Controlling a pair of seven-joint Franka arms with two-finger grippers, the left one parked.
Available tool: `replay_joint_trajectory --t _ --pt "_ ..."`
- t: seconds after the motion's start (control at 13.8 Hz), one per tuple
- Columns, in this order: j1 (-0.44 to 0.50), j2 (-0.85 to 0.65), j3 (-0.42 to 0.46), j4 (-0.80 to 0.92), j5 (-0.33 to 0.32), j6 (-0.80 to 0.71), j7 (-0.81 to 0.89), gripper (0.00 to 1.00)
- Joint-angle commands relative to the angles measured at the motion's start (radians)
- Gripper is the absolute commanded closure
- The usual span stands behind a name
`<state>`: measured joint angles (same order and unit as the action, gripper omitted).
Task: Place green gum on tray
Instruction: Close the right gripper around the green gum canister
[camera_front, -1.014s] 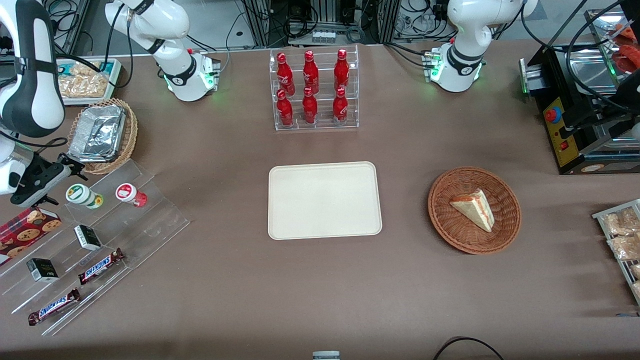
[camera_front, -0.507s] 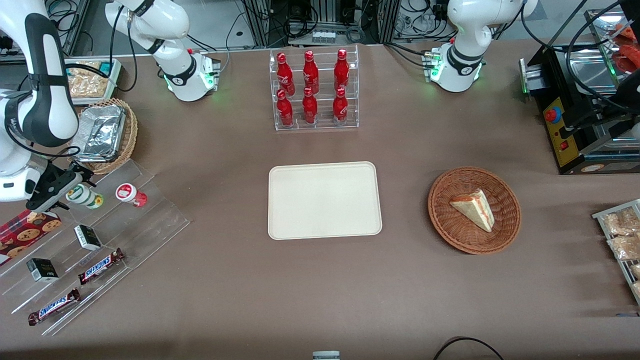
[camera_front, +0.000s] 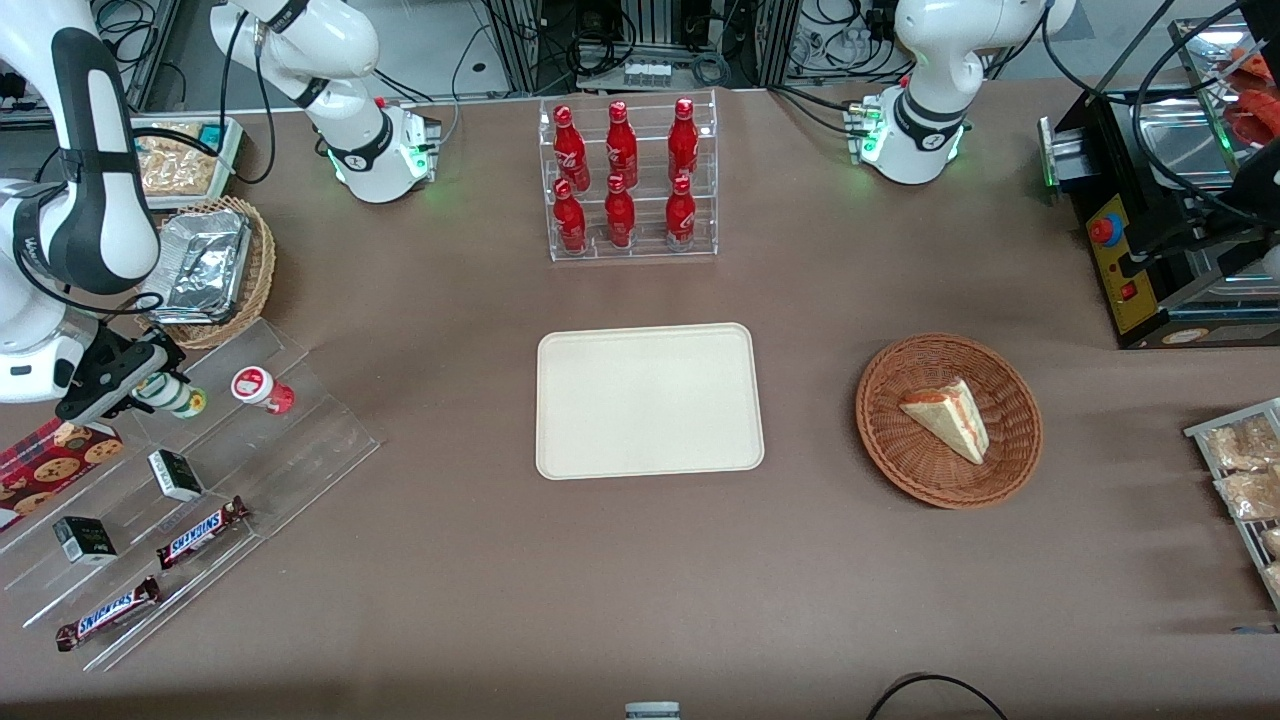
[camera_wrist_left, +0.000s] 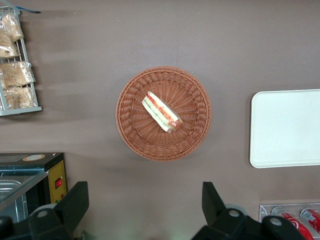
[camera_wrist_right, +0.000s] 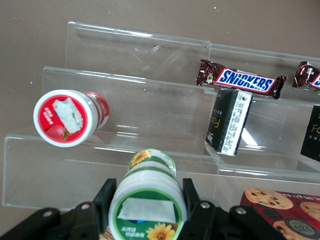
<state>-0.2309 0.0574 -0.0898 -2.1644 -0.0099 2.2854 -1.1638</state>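
Wrist view is showing the black claw (camera_wrist_right: 147, 200) straddling the green-lidded white gum canister (camera_wrist_right: 148, 200), fingers flanking it, grip uncertain; front view is hiding its lid.

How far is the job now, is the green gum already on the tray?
Not yet. The approach looks done: the gripper is at the clear stand, its fingers on either side of the green gum, which lies on a step beside the red gum. Whether they grip it is unclear. Lifting, carrying and setting it on the bare tray are left.
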Motion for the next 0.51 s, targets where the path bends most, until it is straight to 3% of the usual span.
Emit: replay_joint_trajectory --t 0.0,0.22,0.43 --pt "0.001 -0.019 0.010 0.049 -0.001 -0.079 0.013 1.00" --pt "0.050 -0.016 0.021 0.149 -0.001 -0.208 0.099 1.00" --pt "0.128 -0.017 0.022 0.173 -0.001 -0.245 0.231 1.00"
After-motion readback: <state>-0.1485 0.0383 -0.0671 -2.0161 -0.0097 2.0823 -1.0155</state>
